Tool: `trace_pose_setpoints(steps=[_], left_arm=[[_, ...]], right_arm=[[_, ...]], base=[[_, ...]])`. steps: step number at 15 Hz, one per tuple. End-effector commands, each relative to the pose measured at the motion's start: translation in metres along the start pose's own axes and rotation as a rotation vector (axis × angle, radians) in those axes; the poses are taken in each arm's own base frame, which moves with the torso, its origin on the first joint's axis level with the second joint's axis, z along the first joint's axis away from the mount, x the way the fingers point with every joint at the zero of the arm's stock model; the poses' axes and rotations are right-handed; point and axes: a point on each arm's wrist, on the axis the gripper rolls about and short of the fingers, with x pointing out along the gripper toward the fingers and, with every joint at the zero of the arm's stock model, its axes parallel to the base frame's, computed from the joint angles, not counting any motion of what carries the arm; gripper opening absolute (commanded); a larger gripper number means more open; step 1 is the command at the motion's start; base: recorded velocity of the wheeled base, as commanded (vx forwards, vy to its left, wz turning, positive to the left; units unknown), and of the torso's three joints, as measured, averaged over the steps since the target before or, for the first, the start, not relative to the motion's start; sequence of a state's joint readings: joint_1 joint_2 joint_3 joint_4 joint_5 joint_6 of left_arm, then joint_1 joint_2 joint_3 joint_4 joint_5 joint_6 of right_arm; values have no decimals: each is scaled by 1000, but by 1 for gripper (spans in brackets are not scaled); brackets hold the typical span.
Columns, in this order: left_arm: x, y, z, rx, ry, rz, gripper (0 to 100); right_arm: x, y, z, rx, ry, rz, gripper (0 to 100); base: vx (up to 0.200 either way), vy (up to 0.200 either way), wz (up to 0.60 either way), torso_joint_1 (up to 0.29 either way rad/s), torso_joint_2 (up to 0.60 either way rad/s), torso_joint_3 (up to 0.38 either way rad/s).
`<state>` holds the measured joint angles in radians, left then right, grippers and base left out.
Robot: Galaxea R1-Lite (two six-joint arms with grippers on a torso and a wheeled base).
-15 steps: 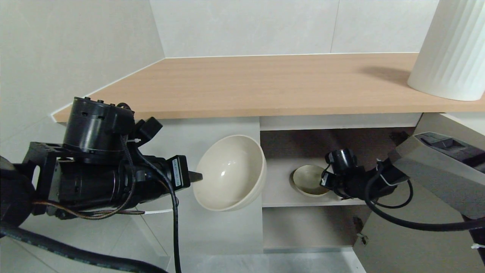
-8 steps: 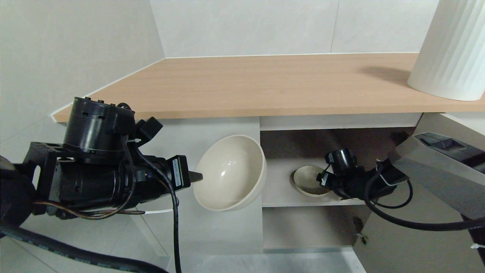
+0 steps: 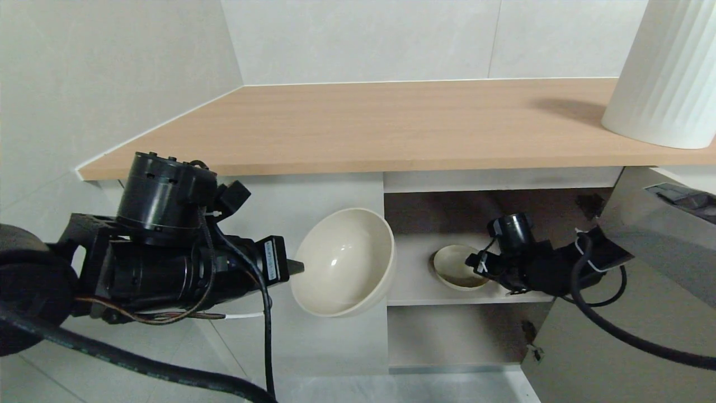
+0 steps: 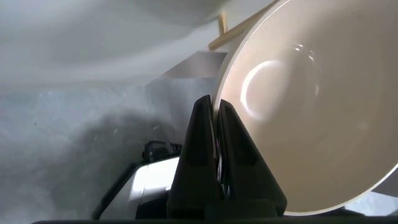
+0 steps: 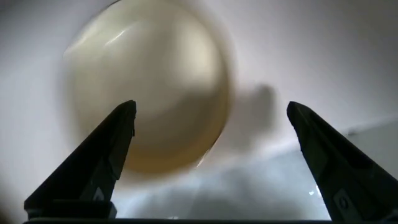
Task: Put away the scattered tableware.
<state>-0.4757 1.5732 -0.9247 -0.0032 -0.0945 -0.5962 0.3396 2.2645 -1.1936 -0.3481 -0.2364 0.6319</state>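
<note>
My left tool (image 3: 298, 265) pinches the rim of the large cream bowl (image 3: 344, 263) at lower centre, while my right tool (image 3: 478, 264), spread, faces the small cream bowl (image 3: 454, 267) on the cabinet shelf (image 3: 411, 282) right of it.

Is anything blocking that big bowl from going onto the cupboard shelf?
Yes: the right claw hangs open at the shelf, facing the small bowl resting there, likely blocking the big bowl.
</note>
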Motion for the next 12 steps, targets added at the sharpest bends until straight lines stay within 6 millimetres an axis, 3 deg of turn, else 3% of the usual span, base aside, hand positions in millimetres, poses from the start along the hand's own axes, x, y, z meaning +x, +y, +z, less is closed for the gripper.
trace_pose_setpoints(steps=[1, 6, 9, 12], left_arm=[[16, 1, -9, 8, 59, 23, 0], [53, 1, -35, 57, 125, 172, 0], [68, -1, -57, 107, 186, 229, 0], [71, -4, -71, 171, 240, 229, 0]], right_arm=[[-67, 12, 9, -25, 38, 190, 100], [-141, 32, -15, -204, 142, 368, 100], [-164, 38, -31, -308, 158, 435, 100], [-175, 41, -41, -348, 185, 488, 100]], base=[[0, 0, 0, 0, 0, 0], [0, 0, 0, 0, 0, 0], [0, 0, 0, 0, 0, 0], [0, 0, 0, 0, 0, 0]])
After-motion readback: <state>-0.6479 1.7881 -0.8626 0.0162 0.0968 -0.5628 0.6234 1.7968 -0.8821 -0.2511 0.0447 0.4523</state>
